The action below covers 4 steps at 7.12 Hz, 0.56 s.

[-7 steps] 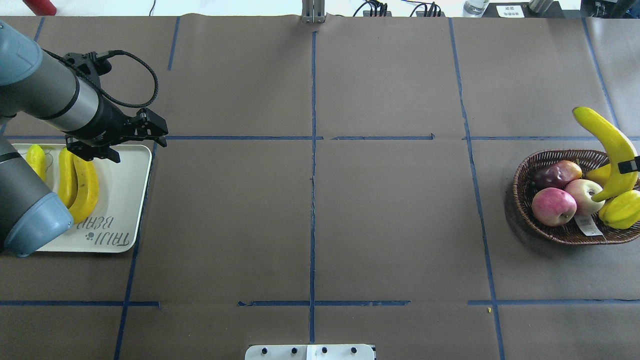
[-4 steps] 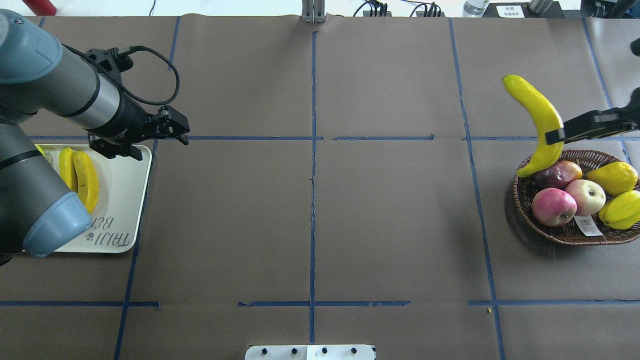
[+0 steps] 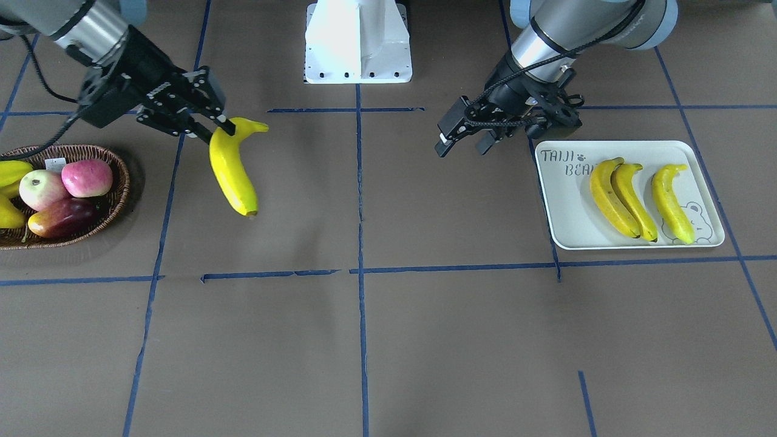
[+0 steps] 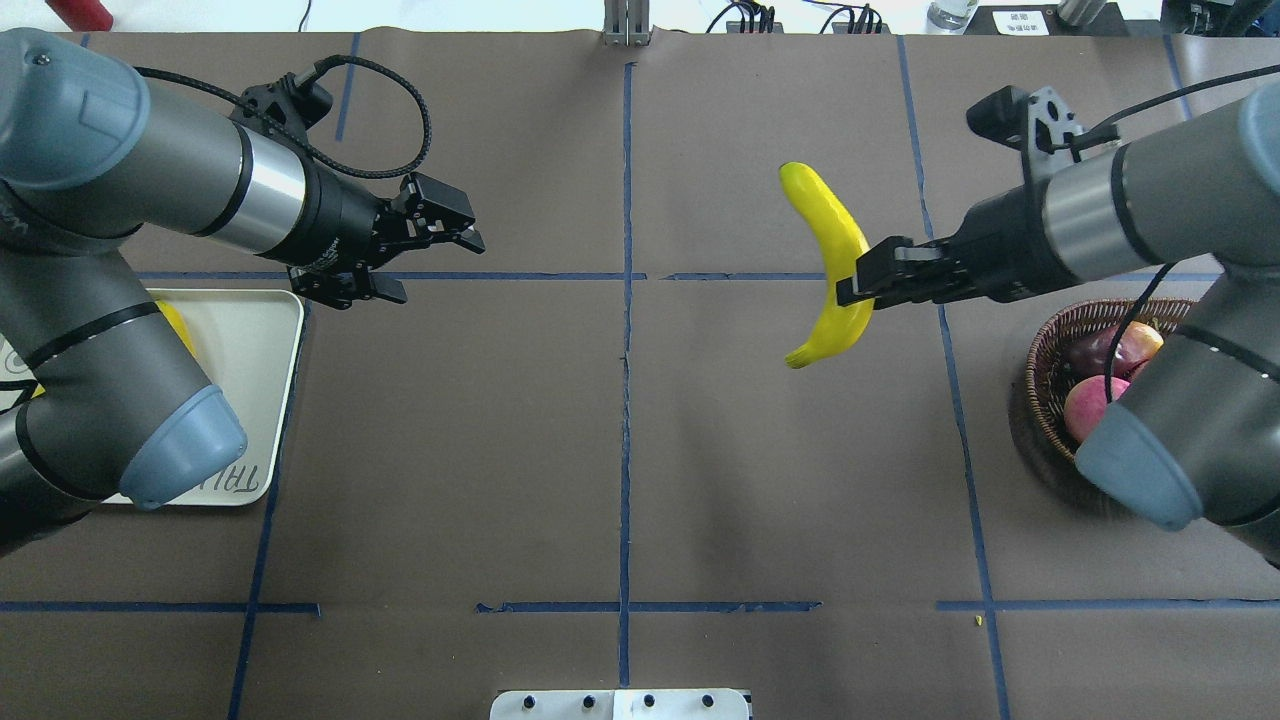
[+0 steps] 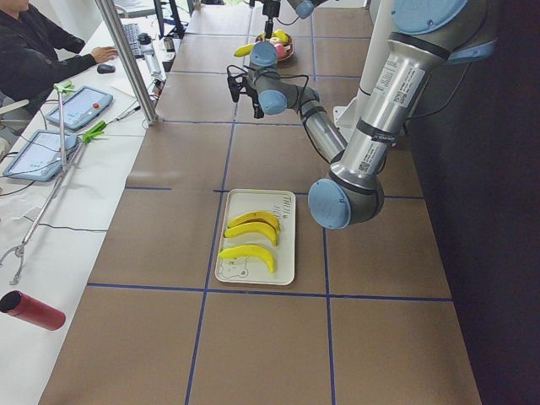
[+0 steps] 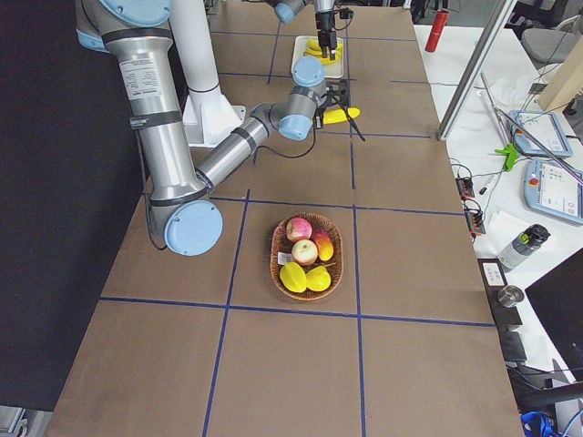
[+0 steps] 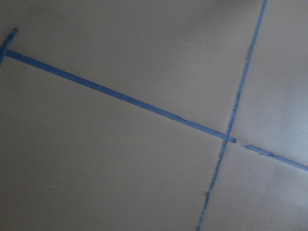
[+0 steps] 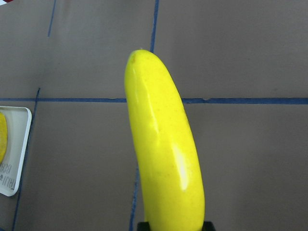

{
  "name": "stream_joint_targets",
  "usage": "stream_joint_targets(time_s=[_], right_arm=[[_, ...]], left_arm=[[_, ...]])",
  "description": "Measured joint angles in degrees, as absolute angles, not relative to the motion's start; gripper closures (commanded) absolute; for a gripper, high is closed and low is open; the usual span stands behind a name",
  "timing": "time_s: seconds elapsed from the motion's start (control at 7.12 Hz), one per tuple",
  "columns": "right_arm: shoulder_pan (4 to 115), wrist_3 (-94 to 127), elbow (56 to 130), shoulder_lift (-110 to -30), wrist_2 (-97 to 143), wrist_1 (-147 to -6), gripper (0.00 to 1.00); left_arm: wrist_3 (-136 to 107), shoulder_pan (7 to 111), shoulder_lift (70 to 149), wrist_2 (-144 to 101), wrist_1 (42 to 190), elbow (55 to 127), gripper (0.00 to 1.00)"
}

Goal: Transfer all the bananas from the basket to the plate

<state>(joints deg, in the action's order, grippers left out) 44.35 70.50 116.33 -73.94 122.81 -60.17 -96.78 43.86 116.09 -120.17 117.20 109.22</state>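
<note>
My right gripper (image 4: 858,287) is shut on a yellow banana (image 4: 828,250), held in the air over the table between the basket (image 4: 1046,352) and the middle line. In the front-facing view the banana (image 3: 232,170) hangs tip down from that gripper (image 3: 217,128). It fills the middle of the right wrist view (image 8: 166,154). Three bananas (image 3: 634,200) lie side by side on the off-white plate (image 3: 564,206). My left gripper (image 4: 440,268) hovers open and empty just right of the plate (image 4: 255,340), and the front-facing view also shows it (image 3: 461,147).
The wicker basket (image 3: 115,200) holds two apples (image 3: 87,177), a dark red mango (image 3: 61,221) and yellow fruits (image 3: 9,173). The robot base (image 3: 358,42) stands at the table's near middle. A person sits at a side desk (image 5: 34,51).
The right arm has carried the banana leftward from above the basket toward the table's middle. The left gripper has moved right, away from the plate.
</note>
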Motion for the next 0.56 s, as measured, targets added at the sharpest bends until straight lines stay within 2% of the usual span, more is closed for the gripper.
stream_joint_targets(time_s=[0.28,0.56], right_arm=[[33.6,74.1,116.3,-69.3,111.0,-60.8,0.99],[26.7,74.9,116.3,-67.1,102.7,-61.6,0.99]], left_arm=[[-105.2,42.4,118.9,-120.1,125.3,106.8,0.0],[-107.6,41.9,123.7,-120.1,126.6,102.9,0.01]])
